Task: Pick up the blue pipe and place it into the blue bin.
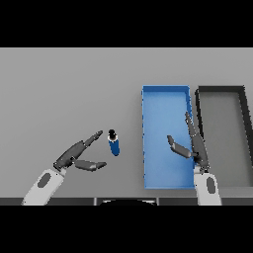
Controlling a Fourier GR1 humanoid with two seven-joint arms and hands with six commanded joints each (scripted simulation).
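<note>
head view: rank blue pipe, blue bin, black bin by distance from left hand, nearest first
From the left hand:
1. blue pipe, just off its fingertips, to its right
2. blue bin, right of the pipe
3. black bin, far right

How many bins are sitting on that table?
2: the blue bin right of the blue pipe, and a dark bin beside it, further right. None look hidden.

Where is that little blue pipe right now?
In the head view the blue pipe stands on the grey table, left of the blue bin, just beyond the left hand's open fingertips, not yet held.
</note>
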